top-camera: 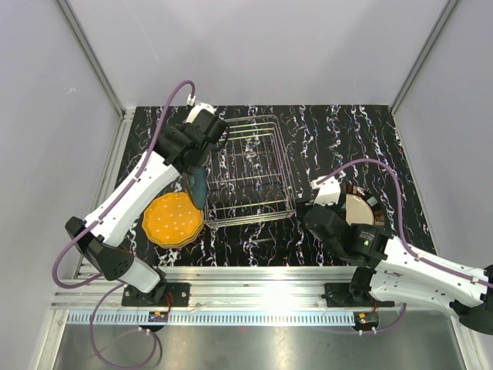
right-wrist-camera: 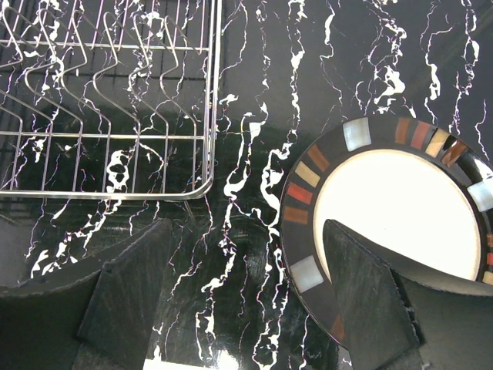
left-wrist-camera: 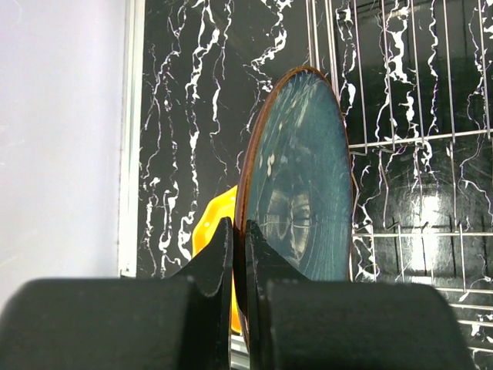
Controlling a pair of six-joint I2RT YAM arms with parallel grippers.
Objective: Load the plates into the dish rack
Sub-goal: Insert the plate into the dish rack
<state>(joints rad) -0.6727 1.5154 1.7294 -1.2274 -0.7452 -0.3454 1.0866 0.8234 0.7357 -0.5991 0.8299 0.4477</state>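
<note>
My left gripper (left-wrist-camera: 239, 231) is shut on the rim of a dark teal plate (left-wrist-camera: 300, 169) with a brown edge and holds it upright on its edge. In the top view this plate (top-camera: 198, 190) hangs just left of the silver wire dish rack (top-camera: 250, 166), which has nothing in its slots. An orange plate with white dots (top-camera: 173, 220) lies flat on the table below it. My right gripper (right-wrist-camera: 246, 231) is open well above the table. Its right finger overlaps the left rim of a cream plate with a black, tile-patterned border (right-wrist-camera: 393, 212), which lies flat.
The black marbled table (top-camera: 339, 139) is walled by white panels on the left, right and back. An aluminium rail (top-camera: 254, 297) runs along the near edge. The rack's near right corner (right-wrist-camera: 202, 185) sits just left of and beyond my right gripper.
</note>
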